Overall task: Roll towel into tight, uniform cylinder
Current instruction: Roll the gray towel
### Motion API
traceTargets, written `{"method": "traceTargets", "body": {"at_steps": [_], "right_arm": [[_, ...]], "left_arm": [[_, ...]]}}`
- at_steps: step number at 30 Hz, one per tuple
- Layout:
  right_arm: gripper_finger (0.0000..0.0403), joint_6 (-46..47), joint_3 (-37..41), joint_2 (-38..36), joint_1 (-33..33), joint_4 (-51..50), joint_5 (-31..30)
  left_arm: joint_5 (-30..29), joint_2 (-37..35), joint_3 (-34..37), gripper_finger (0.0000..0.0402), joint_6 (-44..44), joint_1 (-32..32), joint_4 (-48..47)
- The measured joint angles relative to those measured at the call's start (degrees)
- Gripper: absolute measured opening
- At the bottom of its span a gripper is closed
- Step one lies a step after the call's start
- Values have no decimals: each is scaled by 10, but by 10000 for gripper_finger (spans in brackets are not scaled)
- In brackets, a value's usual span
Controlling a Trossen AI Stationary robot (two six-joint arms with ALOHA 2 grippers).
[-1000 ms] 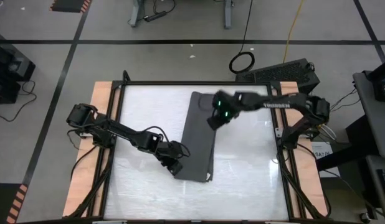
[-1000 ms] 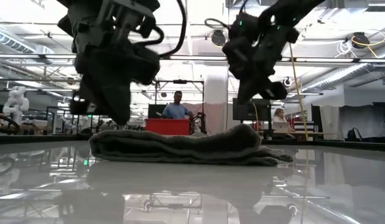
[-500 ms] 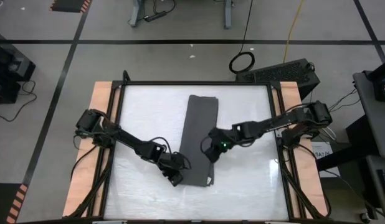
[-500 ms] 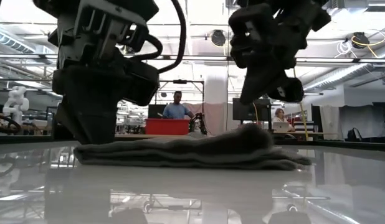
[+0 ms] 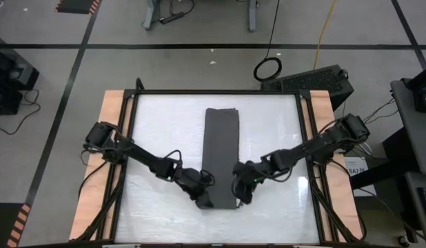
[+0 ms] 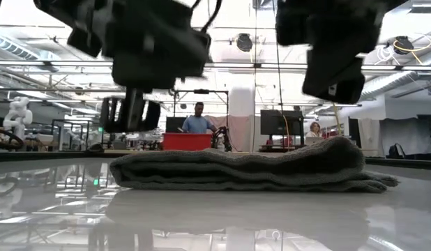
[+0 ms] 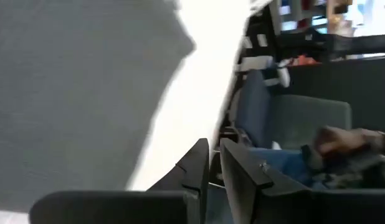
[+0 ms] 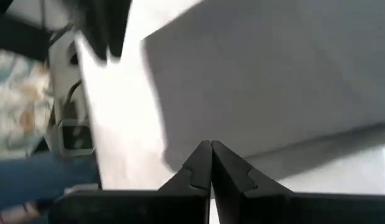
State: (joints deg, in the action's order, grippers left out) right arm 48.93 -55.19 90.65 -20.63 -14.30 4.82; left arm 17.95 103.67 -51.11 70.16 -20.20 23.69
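The dark grey towel lies flat on the white table top, folded into a long narrow strip that runs from far to near. In the low view its near end shows stacked layers, thicker on the right. My left gripper hovers at the strip's near left corner, its fingers almost together with nothing between them. My right gripper hovers at the near right corner, shut. In the low view both grippers stand clear above the cloth.
Wooden rails and a black frame border the table top. A black case sits just past the far right corner. Bare white surface lies on both sides of the strip. A person stands far behind the table.
My right gripper has swept from the towel's far end along its right side toward the table's near edge, reaching the near right corner and rolling as it went. My left gripper has shifted a little toward the near edge and tipped up. The strip now lies straighter.
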Motion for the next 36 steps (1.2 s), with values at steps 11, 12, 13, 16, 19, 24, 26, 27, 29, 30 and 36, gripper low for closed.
{"method": "traceTargets", "body": {"at_steps": [11,12,13,16,19,24,26,27,29,30,36], "right_arm": [[0,-197,2,30,-66,75,-111],[0,-205,5,43,-63,97,-126],[0,-212,7,59,-58,133,-137],[0,-172,7,110,-42,205,-133],[0,-78,6,148,-37,237,-119],[0,-22,7,184,-50,219,-109],[0,-21,7,186,-57,222,-101],[0,-22,6,186,-61,221,-96],[0,-21,6,185,-67,221,-91],[0,-20,6,182,-70,219,-91],[1,-78,6,111,-63,211,-89]], "left_arm": [[-107,-82,-1,47,-123,-61,-211],[-120,-83,-1,47,-125,-67,-233],[-131,-83,-1,47,-124,-73,-253],[-154,-82,0,47,-122,-87,-280],[-156,-82,0,47,-124,-96,-283],[-159,-82,0,47,-122,-102,-282],[-160,-82,0,47,-132,-105,-282],[-160,-82,0,47,-142,-107,-280],[-165,-82,0,47,-171,-111,-274],[-168,-82,0,47,-186,-113,-270],[-185,-82,0,53,-277,-122,-202]]}}
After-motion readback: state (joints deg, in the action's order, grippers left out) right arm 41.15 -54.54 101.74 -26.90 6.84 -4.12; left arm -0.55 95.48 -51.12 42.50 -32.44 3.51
